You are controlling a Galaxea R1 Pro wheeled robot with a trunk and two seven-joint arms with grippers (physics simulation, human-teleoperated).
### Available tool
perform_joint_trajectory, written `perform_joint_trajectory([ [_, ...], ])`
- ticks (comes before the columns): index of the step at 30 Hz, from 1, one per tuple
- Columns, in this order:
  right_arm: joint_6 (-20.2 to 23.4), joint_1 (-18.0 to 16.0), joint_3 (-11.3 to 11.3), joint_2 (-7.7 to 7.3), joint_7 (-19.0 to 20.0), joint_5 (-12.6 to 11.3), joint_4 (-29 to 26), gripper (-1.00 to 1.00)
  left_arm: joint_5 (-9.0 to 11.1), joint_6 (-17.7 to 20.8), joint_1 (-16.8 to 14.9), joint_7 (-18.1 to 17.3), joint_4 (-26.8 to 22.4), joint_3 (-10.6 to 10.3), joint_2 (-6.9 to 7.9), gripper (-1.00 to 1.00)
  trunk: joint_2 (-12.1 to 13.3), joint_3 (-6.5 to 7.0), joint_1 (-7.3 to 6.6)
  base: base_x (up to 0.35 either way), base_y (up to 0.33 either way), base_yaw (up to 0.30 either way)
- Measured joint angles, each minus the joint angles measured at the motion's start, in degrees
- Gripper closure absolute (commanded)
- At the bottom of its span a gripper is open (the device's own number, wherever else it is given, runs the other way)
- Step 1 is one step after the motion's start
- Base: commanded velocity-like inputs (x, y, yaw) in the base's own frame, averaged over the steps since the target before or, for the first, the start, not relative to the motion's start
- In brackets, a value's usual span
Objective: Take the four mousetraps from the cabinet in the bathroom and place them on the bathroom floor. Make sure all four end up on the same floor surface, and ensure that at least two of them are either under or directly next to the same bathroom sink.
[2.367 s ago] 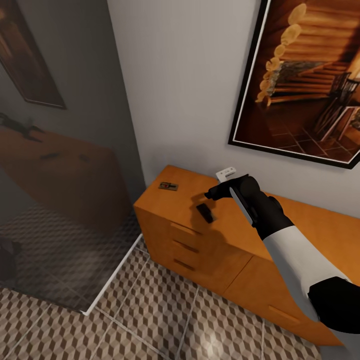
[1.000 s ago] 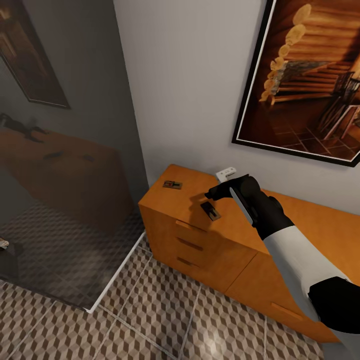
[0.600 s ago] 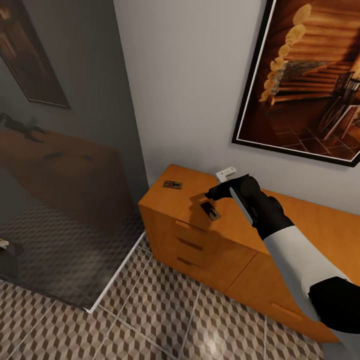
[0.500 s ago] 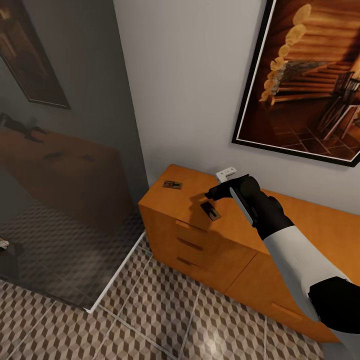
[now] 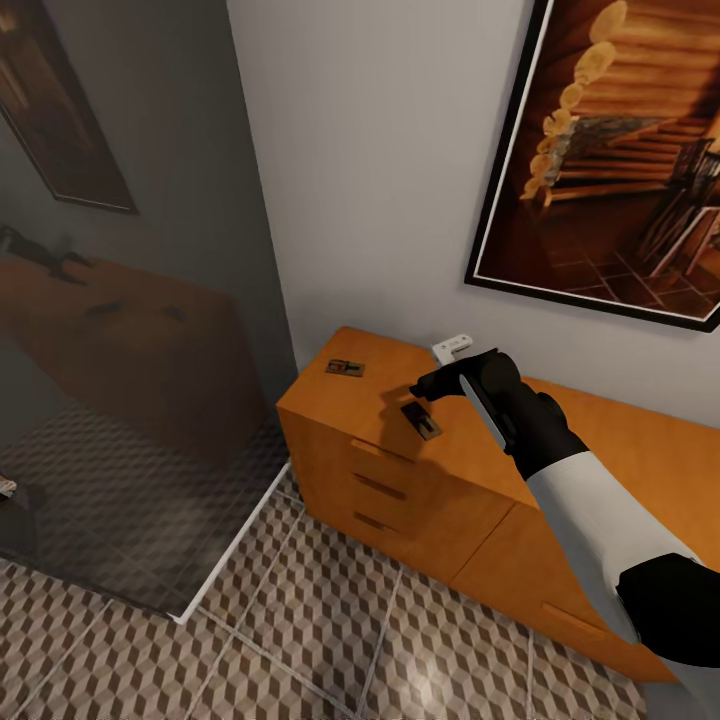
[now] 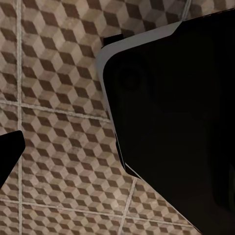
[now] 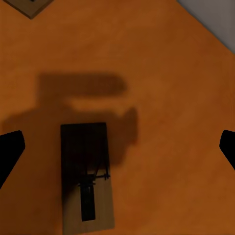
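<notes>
Two mousetraps lie on top of the orange-brown cabinet (image 5: 450, 470). One mousetrap (image 5: 344, 368) sits near the cabinet's left end. The other mousetrap (image 5: 421, 421) (image 7: 87, 176) lies in shadow directly below my right gripper (image 5: 424, 388) (image 7: 117, 147). That gripper hovers open a little above it, fingertips spread wide at either side and touching nothing. A corner of the far trap (image 7: 32, 6) also appears in the right wrist view. My left gripper (image 6: 117, 156) hangs over the cube-patterned bathroom floor (image 6: 54, 122); one fingertip (image 6: 9, 154) stands far out to the side. The sink is out of view.
A dark glass shower panel (image 5: 130, 330) stands to the left of the cabinet, with a white sill at its foot. A dark-framed log-interior picture (image 5: 610, 160) hangs on the wall above. A small white fitting (image 5: 453, 347) is part of my right gripper. Tiled floor (image 5: 330, 640) lies in front.
The camera shifted slightly left since the oldest frame. In the last second my right arm and both traps have stayed still.
</notes>
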Motion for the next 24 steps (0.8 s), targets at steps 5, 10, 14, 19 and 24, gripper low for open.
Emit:
perform_joint_trajectory([
  [5, 0.0, 0.0, 0.0, 0.00, 0.0, 0.0, 0.0, -1.00, 0.0, 0.0, 0.0, 0.0, 0.0, 0.0, 0.00, -1.00, 0.0, -0.39, 0.00, 0.000, 0.000, 0.000],
  [10, 0.0, 0.0, 0.0, 0.00, 0.0, 0.0, 0.0, -1.00, 0.0, 0.0, 0.0, 0.0, 0.0, 0.0, 0.00, -1.00, 0.0, -0.80, 0.00, 0.000, 0.000, 0.000],
  [14, 0.0, 0.0, 0.0, 0.00, 0.0, 0.0, 0.1, -1.00, 0.0, 0.0, 0.0, 0.0, 0.0, 0.0, 0.00, -1.00, 0.0, -1.15, 0.00, 0.000, 0.000, 0.000],
  [19, 0.0, 0.0, 0.0, 0.00, 0.0, 0.0, 0.1, -1.00, 0.0, 0.0, 0.0, 0.0, 0.0, 0.0, 0.00, -1.00, 0.0, -1.58, 0.00, 0.000, 0.000, 0.000],
  [24, 0.0, 0.0, 0.0, 0.00, 0.0, 0.0, 0.1, -1.00, 0.0, 0.1, 0.0, 0.0, 0.0, 0.0, 0.00, -1.00, 0.0, -2.03, 0.00, 0.000, 0.000, 0.000],
])
